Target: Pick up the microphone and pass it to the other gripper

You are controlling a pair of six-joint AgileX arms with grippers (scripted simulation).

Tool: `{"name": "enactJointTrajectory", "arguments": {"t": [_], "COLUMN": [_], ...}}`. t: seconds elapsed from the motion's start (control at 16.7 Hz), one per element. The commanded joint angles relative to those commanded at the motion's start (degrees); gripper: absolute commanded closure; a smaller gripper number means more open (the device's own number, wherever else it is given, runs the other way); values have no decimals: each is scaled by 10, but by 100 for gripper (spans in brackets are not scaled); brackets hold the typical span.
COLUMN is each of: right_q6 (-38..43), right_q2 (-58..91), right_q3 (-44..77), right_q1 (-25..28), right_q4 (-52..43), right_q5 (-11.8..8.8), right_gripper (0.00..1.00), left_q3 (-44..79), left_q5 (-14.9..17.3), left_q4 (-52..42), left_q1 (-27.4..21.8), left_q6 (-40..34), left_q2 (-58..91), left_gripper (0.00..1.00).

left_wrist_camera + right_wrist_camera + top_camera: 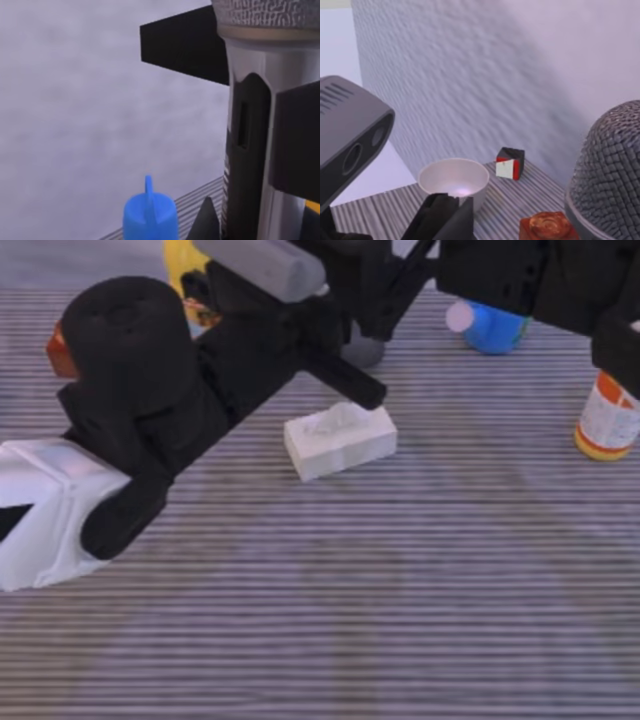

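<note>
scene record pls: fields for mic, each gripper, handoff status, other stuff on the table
microphone: held up off the table; silver mesh head fills the right wrist view's corner
left gripper: raised at the table's far centre, dark fingers either side of the microphone's handle
right gripper: close by the left one at the far edge; fingers not clear
handoff: the two meet, transfer not confirmed
white box: table centre
blue bottle: far right
orange-capped bottle: right edge
bowl: in right wrist view

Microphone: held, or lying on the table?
Held. The left wrist view shows the left gripper shut on the microphone, with black fingers on both sides of its handle.
</note>
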Motion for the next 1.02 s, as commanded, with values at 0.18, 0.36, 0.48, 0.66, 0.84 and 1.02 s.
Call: {"name": "enactJointTrajectory", "arguments": {"t": [0.18, 0.36, 0.48, 0.66, 0.84, 1.02], "right_q6": [0, 0, 0, 0, 0, 0], "right_q2": [0, 0, 0, 0, 0, 0], "right_q3": [0, 0, 0, 0, 0, 0], "right_q1": [0, 0, 0, 0, 0, 0], "right_q4": [0, 0, 0, 0, 0, 0], "right_q5": [0, 0, 0, 0, 0, 0], "right_gripper": [53, 75, 90, 100, 100, 100], "left_q3": [0, 0, 0, 0, 0, 0], "left_q5": [0, 0, 0, 0, 0, 0], "left_q4": [0, 0, 0, 0, 0, 0], "left_q1": [0, 0, 0, 0, 0, 0], "left_q6": [0, 0, 0, 0, 0, 0], "left_q2": [0, 0, 0, 0, 0, 0], "left_gripper": [100, 100, 100, 100, 100, 100]}}
